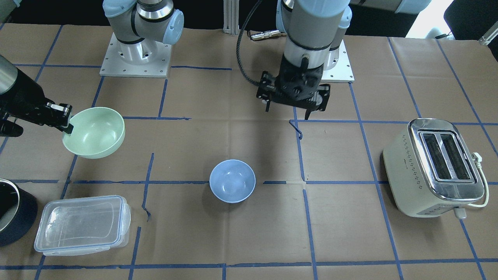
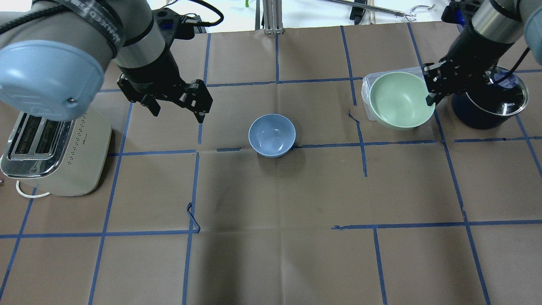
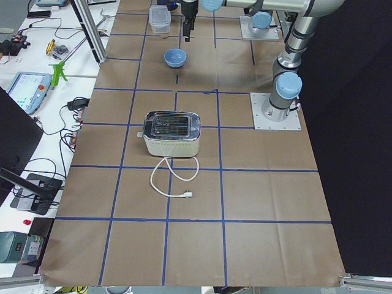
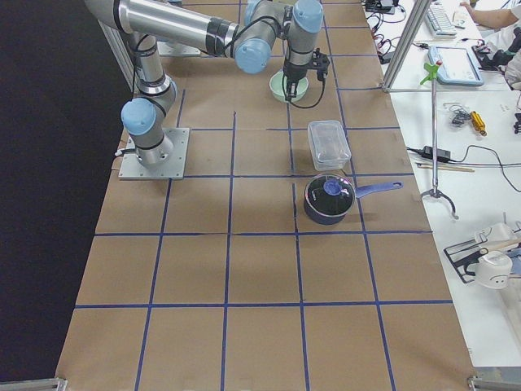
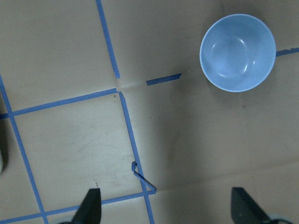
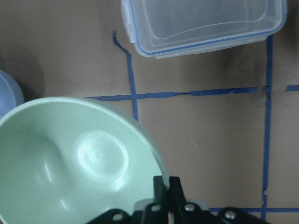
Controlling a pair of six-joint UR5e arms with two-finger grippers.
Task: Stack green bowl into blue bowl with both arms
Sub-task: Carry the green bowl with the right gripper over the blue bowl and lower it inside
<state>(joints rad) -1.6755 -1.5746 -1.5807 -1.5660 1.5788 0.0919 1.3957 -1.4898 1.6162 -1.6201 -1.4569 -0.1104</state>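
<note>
The green bowl [image 2: 398, 100] hangs tilted above the table at the right of the overhead view. My right gripper [image 2: 430, 91] is shut on its rim. The grip shows in the front view [image 1: 67, 123] and in the right wrist view [image 6: 167, 186], with the bowl's inside [image 6: 74, 163] facing the camera. The blue bowl [image 2: 272, 135] stands upright and empty near the table's middle [image 1: 232, 181]. My left gripper [image 2: 178, 111] is open and empty above the table, to the blue bowl's left. The left wrist view shows the blue bowl [image 5: 237, 52] at its upper right.
A clear plastic container [image 1: 81, 225] lies under and beside the held green bowl. A dark pot [image 2: 491, 99] stands at the far right, close to the right arm. A cream toaster [image 2: 55, 148] with a white cord sits at the far left.
</note>
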